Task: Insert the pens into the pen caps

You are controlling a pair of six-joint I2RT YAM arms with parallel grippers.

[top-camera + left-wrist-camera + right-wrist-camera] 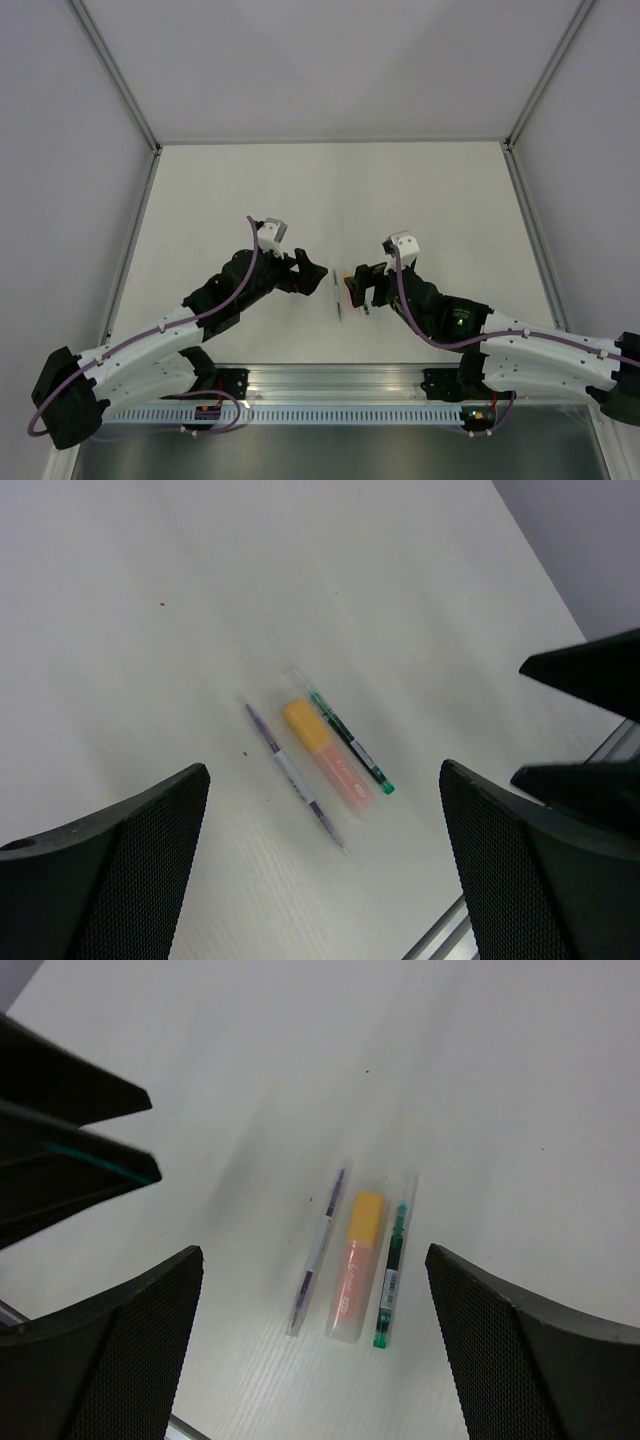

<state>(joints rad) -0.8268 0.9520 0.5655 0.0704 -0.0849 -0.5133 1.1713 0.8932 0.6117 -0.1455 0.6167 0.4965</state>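
The left gripper [312, 271] and right gripper [353, 286] hover well above the worktop [330, 190], facing each other, jaws spread wide and holding nothing. Below them three pens lie parallel, just beside one another: a purple pen [318, 1255], the orange pen [348, 1295] in the middle with its cap [365, 1215] on, and the green pen [392, 1270].

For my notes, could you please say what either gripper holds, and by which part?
Nothing: the left gripper and the right gripper are both open, with the pens lying free on the table.
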